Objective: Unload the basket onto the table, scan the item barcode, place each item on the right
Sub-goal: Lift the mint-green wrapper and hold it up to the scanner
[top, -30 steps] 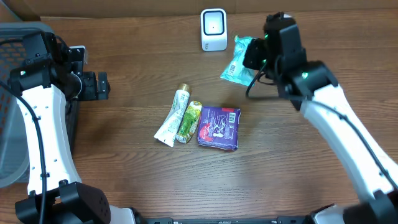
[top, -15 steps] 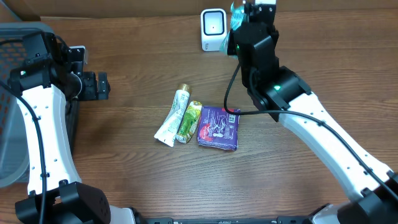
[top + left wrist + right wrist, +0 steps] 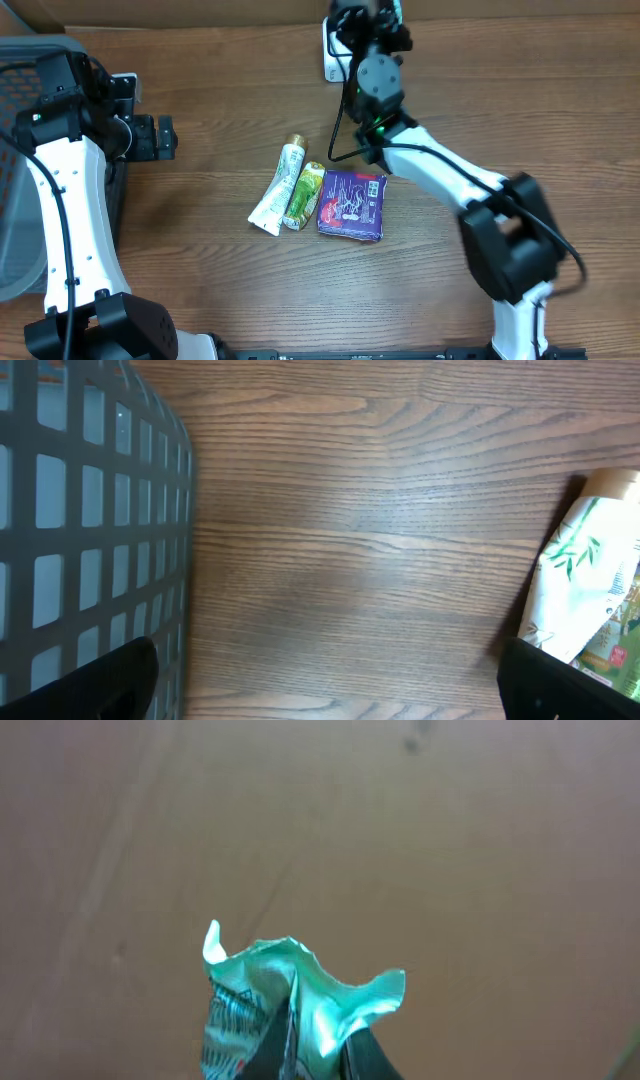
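The green packet (image 3: 300, 990) is pinched in the right pincer (image 3: 312, 1056); it is held just beside the scanner (image 3: 331, 62), top middle.

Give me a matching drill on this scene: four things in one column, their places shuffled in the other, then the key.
Things:
1. teal packet
2. purple packet
3. white tube
4. grey basket

Places:
A. far left of the scene
B. rightmost of the three items lying in the middle
C. pinched in the right fingers
D. leftmost of the three items lying in the middle

Pairs: 1-C; 2-B; 3-D; 4-A
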You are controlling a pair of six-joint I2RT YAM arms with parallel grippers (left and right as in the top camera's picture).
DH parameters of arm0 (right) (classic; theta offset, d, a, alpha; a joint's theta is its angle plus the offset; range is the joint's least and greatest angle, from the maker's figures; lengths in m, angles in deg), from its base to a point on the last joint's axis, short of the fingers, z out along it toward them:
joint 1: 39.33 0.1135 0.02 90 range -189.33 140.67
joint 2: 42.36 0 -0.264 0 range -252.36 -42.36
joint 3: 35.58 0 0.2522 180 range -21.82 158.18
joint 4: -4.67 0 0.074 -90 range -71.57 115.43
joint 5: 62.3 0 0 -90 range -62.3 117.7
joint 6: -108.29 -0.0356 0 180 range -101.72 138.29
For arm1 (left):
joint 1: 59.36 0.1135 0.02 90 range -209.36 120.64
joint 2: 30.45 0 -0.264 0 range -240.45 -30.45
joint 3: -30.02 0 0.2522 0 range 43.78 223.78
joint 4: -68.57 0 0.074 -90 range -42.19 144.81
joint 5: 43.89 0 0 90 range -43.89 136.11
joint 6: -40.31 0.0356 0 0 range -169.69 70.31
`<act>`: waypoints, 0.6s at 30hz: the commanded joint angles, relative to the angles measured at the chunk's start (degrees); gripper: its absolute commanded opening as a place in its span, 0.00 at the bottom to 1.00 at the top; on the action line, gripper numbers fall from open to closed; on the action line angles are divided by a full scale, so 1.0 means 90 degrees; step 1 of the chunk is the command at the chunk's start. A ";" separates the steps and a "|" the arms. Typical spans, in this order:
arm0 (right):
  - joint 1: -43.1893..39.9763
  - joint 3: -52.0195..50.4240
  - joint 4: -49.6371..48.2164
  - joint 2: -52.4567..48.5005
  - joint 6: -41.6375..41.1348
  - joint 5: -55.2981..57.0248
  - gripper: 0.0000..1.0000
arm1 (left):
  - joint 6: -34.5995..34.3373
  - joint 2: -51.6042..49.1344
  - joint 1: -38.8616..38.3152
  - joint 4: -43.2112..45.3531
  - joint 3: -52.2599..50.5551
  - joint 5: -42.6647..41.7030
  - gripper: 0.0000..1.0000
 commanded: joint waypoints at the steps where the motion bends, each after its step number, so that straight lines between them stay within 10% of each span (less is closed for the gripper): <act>1: -0.0158 0.0087 -0.0665 -0.0636 0.1926 -0.0986 0.04 | 0.0165 0.0068 0.0024 0.0000 -0.0032 -0.0046 1.00; 18: -0.0605 0.0670 -0.0109 -0.1469 0.1513 -0.3317 0.04 | 0.0165 0.0068 0.0027 0.0000 -0.0032 -0.0046 1.00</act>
